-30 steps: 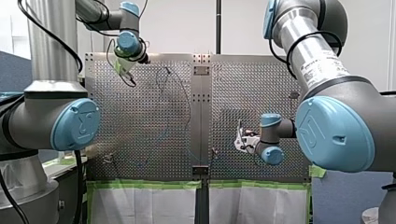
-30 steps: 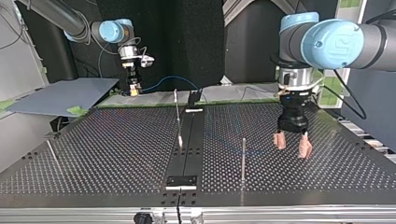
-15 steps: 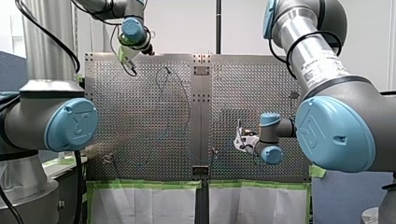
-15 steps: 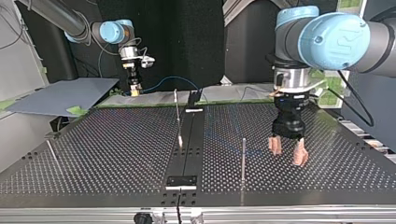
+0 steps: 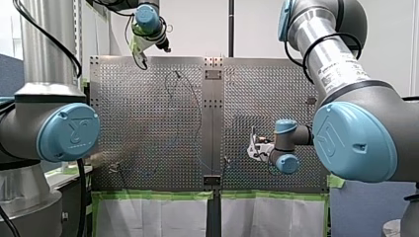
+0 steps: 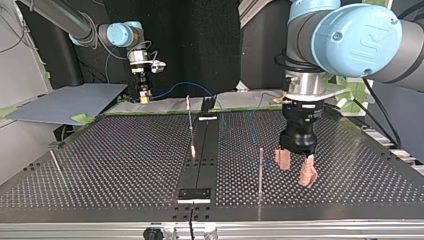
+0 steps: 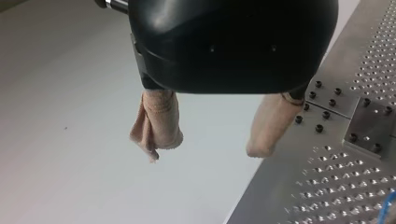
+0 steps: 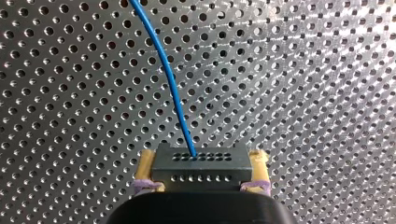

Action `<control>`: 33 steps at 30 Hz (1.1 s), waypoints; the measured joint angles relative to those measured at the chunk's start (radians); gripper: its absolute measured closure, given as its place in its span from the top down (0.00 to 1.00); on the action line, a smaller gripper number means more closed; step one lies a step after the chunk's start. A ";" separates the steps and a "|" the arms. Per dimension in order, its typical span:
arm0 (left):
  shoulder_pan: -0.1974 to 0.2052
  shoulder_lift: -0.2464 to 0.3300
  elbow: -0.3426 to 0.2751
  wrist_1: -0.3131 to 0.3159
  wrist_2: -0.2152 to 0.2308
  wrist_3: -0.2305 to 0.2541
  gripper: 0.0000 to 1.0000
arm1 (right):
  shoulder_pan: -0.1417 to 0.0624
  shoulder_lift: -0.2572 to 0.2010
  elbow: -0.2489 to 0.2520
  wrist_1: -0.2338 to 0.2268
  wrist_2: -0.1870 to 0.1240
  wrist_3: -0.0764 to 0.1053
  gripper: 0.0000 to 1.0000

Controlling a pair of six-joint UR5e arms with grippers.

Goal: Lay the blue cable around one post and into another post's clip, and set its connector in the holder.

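Cable job, read across the top view from its left. At the back left my right gripper [image 6: 144,95] is clamped on the black connector [image 8: 201,163]. The right wrist view shows it pinched on both sides, with yellow pads [image 8: 147,163] just showing beside it. From the connector's face the blue cable [image 8: 163,70] runs out. In the top view it arcs through the air toward the middle, then lies faint across the perforated table [image 6: 100,165]. 1 thin post [image 6: 190,125] stands near the middle, and a 2nd post [image 6: 260,170] is nearer the camera, to its right. Just right of that one hangs my left gripper [image 6: 295,172], beige-wrapped fingers [image 7: 156,121] apart, nothing between them.

Handling, as a judgement: the cable looks thin, light and floppy with a bit of spring. It likely won't hold a bend round a post unless kept taut. The connector is the 1 stiff part, small and hard, and a grip across its flat sides seems right. For the cable itself, the best hold is probably close to the post being wrapped, with a light squeeze so it can slide through the pads. Risks are a slack loop snagging a post, or a hard pull straining the joint at the connector. Which post carries the clip: cannot tell.
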 joint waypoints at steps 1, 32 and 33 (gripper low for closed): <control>-0.001 0.000 0.009 -0.009 -0.004 0.009 1.00 | 0.000 0.000 0.000 0.000 0.000 0.000 0.00; -0.023 -0.002 0.116 -0.269 -0.050 0.269 1.00 | 0.000 -0.001 0.000 0.012 0.000 -0.003 0.00; -0.024 -0.002 0.116 -0.280 -0.050 0.280 1.00 | 0.000 0.000 0.000 0.012 0.000 -0.003 0.00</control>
